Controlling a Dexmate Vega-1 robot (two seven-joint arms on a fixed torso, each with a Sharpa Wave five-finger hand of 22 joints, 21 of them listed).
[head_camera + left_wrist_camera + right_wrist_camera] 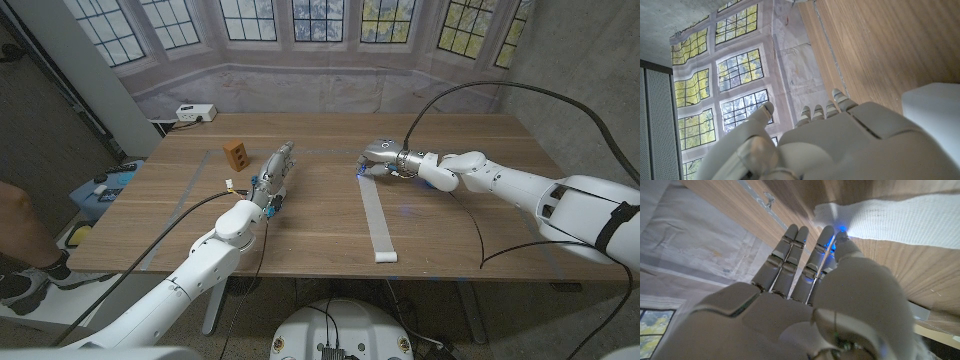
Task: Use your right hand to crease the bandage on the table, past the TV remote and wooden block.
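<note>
Right hand [385,153] had its fingers pressed together, tips on the far end of the bandage [378,214], a white strip running to the desk's [480,190] near edge. Left hand [276,171] held nothing, fingers loosely extended, near the wooden block [236,152].

On the worktop [460,225], the bandage [378,217] runs lengthwise from near the front edge toward the middle, right of centre. The right hand [385,155] sits at its far end, fingers [826,242] touching it. The left hand [276,172] stands left of the strip, well apart. The wooden block [236,152] lies behind and left of that hand.
</note>
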